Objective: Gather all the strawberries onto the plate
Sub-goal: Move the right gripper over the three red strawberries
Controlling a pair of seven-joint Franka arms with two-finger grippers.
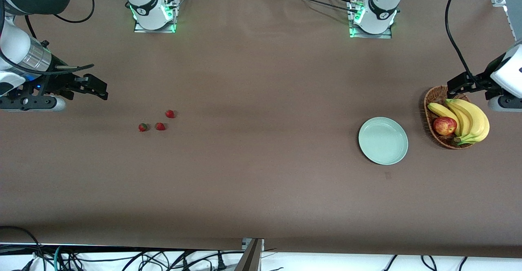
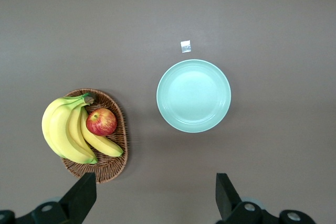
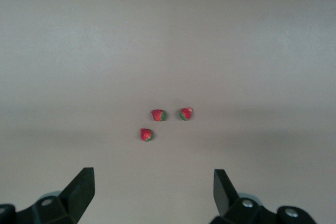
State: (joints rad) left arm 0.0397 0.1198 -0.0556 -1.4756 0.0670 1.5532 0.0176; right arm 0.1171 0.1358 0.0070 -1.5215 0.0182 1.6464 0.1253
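Observation:
Three small red strawberries lie close together on the brown table toward the right arm's end: one (image 1: 170,113) farther from the front camera, two (image 1: 160,126) (image 1: 142,127) nearer. The right wrist view shows them (image 3: 158,115) (image 3: 186,113) (image 3: 146,135) ahead of my open, empty right gripper (image 3: 152,179). That gripper (image 1: 96,88) hangs over bare table, apart from the berries. The pale mint-green plate (image 1: 383,140) sits toward the left arm's end with nothing on it (image 2: 193,95). My left gripper (image 1: 456,87) hangs open and empty over the basket's edge (image 2: 155,182).
A brown wicker basket (image 1: 432,100) with bananas (image 1: 469,120) and a red apple (image 1: 445,126) stands beside the plate at the left arm's end. In the left wrist view a small scrap of tape (image 2: 186,46) lies on the table by the plate.

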